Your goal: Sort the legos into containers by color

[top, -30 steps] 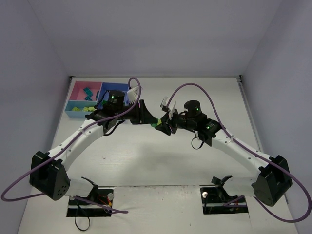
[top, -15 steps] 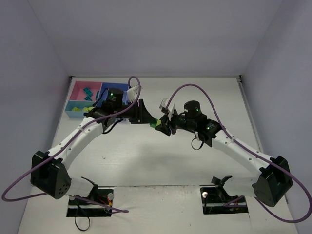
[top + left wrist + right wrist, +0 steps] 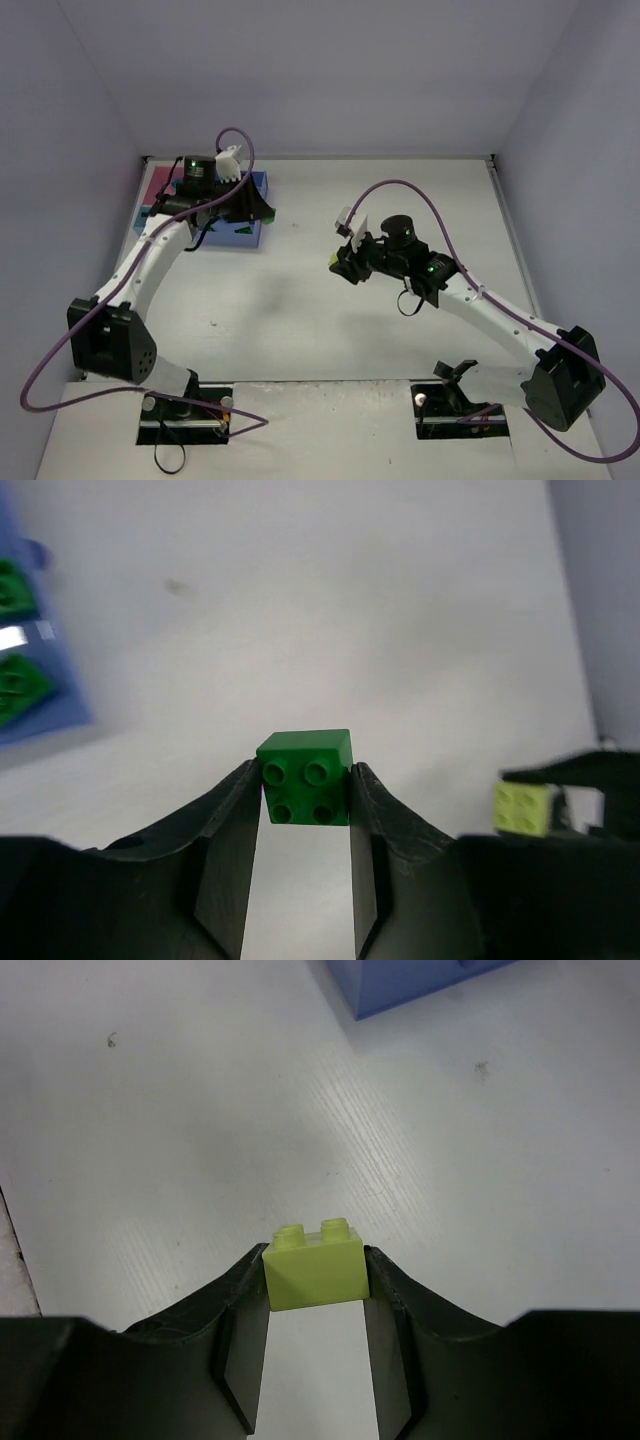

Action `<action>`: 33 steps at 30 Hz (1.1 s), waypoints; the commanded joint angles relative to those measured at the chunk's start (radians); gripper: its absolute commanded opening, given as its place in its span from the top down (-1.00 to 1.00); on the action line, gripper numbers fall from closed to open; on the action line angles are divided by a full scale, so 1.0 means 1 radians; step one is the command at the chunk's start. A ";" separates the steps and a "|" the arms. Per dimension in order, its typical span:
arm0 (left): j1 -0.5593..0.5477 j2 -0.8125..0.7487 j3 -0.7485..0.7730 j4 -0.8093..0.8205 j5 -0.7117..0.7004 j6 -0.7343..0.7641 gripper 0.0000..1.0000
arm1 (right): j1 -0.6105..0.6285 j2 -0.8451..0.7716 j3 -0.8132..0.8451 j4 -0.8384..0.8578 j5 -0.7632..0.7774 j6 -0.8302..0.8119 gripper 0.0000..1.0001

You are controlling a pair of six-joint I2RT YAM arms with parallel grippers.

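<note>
Two grippers, nose to nose at centre a second ago, now well apart. Left gripper [image 3: 305,792] swung to 10 o'clock, by blue tray [image 3: 400,985] edge, pinching dark green brick [image 3: 305,778]. Right gripper [image 3: 317,1282] barely shifted, near centre of surface [image 3: 300,320], clamped on yellow-green brick [image 3: 317,1270].
</note>
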State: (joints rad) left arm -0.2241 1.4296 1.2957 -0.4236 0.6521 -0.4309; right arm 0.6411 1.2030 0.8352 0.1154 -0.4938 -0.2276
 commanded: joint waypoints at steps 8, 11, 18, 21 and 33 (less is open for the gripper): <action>0.101 0.383 0.312 -0.020 -0.459 0.178 0.58 | -0.004 -0.029 0.036 0.064 -0.025 0.027 1.00; 0.106 0.451 0.378 -0.044 -0.457 0.187 0.16 | -0.003 -0.019 0.053 0.067 -0.035 0.022 1.00; 0.103 0.395 0.357 -0.061 -0.419 0.175 -0.23 | -0.004 0.030 0.113 0.069 -0.071 -0.015 0.98; 0.089 0.281 0.271 -0.046 -0.310 0.136 -0.26 | -0.004 0.030 0.119 0.096 -0.098 -0.033 0.95; -0.130 -0.095 0.045 0.062 0.156 -0.137 -0.37 | 0.000 0.044 0.194 0.099 -0.195 -0.113 0.89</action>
State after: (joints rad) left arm -0.3042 1.3621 1.3506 -0.4110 0.7063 -0.5007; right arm 0.6411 1.2415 0.9714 0.1329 -0.6369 -0.3122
